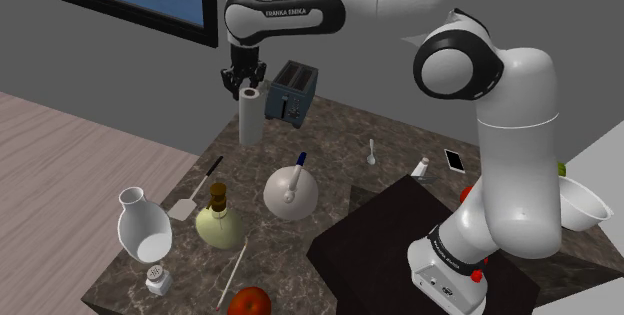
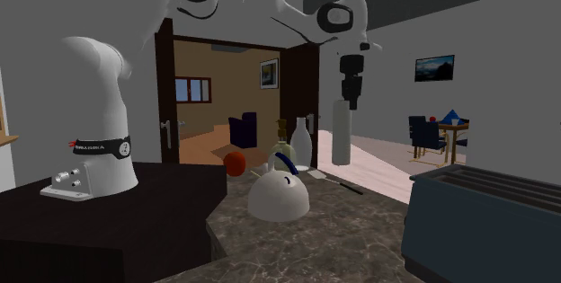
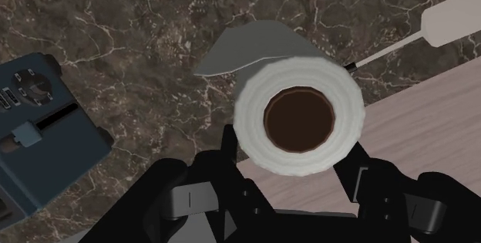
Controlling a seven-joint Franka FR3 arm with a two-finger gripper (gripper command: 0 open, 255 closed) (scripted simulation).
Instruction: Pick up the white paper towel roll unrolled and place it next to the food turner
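One white paper towel roll with a brown core (image 3: 250, 118) is being held upright over the dark marbled worktop (image 3: 139, 33) edge, with pale wood floor (image 3: 432, 118) showing beyond. Black fingers (image 3: 221, 163) are clasping both its sides. One blue-grey toaster (image 3: 38, 141) is sitting near. One white food turner (image 3: 451, 24) is lying apart, with bare worktop between.

The white arm (image 1: 515, 153) is fitted with black joints (image 1: 458, 68) and a black hand (image 1: 246, 84); "FRANKA EMIKA" is printed on 1 joint.

"franka emika" on the arm (image 1: 285, 10)
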